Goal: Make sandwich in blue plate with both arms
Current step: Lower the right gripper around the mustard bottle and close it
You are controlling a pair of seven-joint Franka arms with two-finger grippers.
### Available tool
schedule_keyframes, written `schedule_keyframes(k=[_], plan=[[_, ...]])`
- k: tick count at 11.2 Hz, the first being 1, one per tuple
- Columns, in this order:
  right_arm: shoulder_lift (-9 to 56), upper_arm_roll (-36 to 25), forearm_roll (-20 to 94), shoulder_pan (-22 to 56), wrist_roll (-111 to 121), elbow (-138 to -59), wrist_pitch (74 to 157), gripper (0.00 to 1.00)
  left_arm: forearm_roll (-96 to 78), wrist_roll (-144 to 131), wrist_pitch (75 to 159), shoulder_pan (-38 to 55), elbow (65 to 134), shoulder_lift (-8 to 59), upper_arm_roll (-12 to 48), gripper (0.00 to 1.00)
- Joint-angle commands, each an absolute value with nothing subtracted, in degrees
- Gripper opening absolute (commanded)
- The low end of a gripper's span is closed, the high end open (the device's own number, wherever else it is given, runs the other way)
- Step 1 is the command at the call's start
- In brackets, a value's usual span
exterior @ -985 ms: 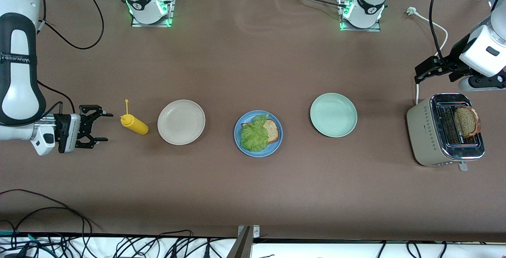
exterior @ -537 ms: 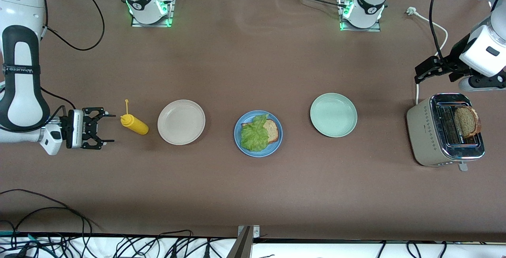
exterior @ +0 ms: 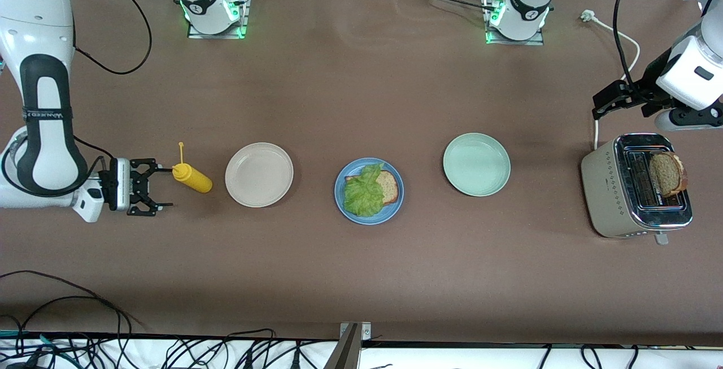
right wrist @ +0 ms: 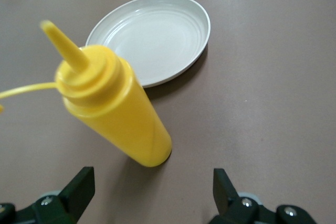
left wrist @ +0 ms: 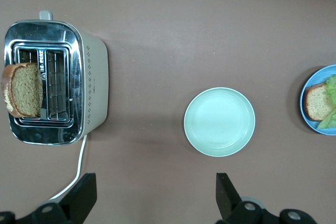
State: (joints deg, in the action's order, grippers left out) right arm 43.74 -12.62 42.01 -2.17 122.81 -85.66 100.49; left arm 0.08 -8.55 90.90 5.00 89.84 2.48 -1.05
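Note:
The blue plate (exterior: 345,208) sits mid-table and holds one bread slice (exterior: 390,186) with a green lettuce leaf (exterior: 360,194) lying partly over it. A second bread slice (exterior: 666,174) stands in a slot of the toaster (exterior: 604,188). My right gripper (exterior: 168,188) is open and low, beside the yellow squeeze bottle (exterior: 193,178). In the right wrist view the bottle (right wrist: 123,116) stands just ahead of that open gripper (right wrist: 151,192). My left gripper (exterior: 597,106) is open and empty over the table by the toaster's cord. It is also open in the left wrist view (left wrist: 155,198).
A beige plate (exterior: 258,174) lies between the bottle and the blue plate. A pale green plate (exterior: 476,164) lies between the blue plate and the toaster. A white cord (exterior: 624,41) runs from the toaster toward the left arm's base. Cables hang along the table's front edge.
My right gripper has moved toward the yellow bottle and now sits right beside it. The left arm has not moved.

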Motion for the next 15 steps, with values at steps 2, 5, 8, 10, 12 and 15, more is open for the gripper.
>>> schedule_keyframes(k=[2, 5, 8, 10, 12, 15], plan=[[47.02, -10.37, 48.42, -2.64, 129.71, -86.57, 103.36, 1.00, -0.53, -7.65, 91.23, 4.83, 90.26, 1.67, -1.06, 1.00], [49.04, -10.37, 52.55, -2.64, 134.73, -87.19, 103.97, 1.00, -0.53, -7.65, 91.23, 4.83, 90.26, 1.67, -1.05, 1.00], [49.31, -10.37, 55.45, -2.64, 137.89, -89.38, 104.77, 1.00, -0.53, -7.65, 91.23, 4.83, 90.26, 1.67, -1.05, 1.00], [49.22, -10.37, 55.90, -2.64, 138.08, -90.87, 104.33, 1.00, -0.53, -7.65, 91.23, 4.83, 90.26, 1.67, -1.05, 1.00], [48.96, -10.37, 57.12, -2.64, 138.86, -92.37, 102.76, 1.00, -0.62, -7.65, 91.23, 4.83, 90.26, 1.67, -1.05, 1.00], [48.52, -10.37, 58.71, -2.46, 140.18, -93.25, 100.11, 0.96, -0.53, -7.65, 91.23, 4.83, 90.26, 1.58, -1.05, 1.00]])
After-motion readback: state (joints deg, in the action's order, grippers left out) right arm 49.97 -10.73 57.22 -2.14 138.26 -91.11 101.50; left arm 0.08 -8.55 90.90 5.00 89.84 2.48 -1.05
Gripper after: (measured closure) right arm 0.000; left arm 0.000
